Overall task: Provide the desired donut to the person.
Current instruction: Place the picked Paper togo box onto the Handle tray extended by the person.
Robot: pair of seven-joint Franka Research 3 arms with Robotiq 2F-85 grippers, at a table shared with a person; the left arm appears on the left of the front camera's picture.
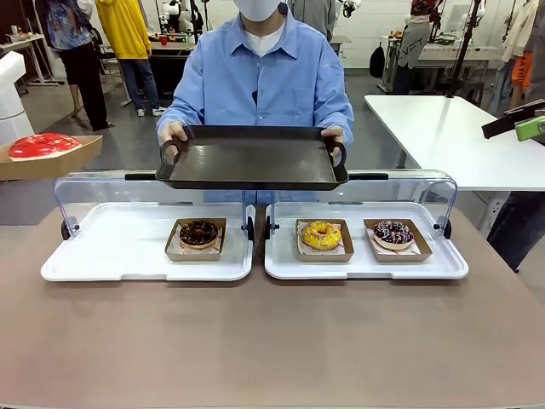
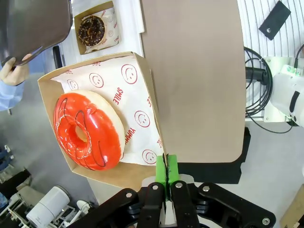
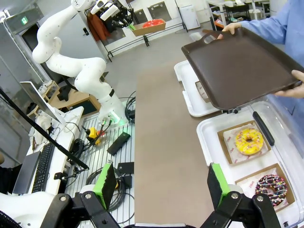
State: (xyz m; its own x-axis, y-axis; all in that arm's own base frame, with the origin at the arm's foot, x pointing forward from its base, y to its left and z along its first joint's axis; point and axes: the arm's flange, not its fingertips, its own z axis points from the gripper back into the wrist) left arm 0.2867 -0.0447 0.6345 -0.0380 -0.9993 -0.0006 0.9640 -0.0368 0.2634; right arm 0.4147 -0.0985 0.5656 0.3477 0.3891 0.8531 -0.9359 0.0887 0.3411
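The person point(image 1: 264, 81) in a light blue shirt holds a dark empty tray point(image 1: 251, 158) with both hands over the far side of the display cases. A red glazed donut point(image 2: 88, 130) lies on smiley-print paper in a cardboard box point(image 2: 102, 173). My left gripper point(image 2: 166, 178) is shut on that box's edge and holds it in the air off the table's left side, where the box point(image 1: 51, 160) appears at the picture's left edge. My right gripper point(image 3: 162, 185) is open and empty, high over the table's right end.
Two white display trays point(image 1: 128, 260) with raised clear lids sit on the brown table. The left one holds a chocolate donut point(image 1: 199, 233); the right one holds a yellow donut point(image 1: 322, 235) and a sprinkled chocolate donut point(image 1: 393, 232). A white table point(image 1: 451, 128) stands at the back right.
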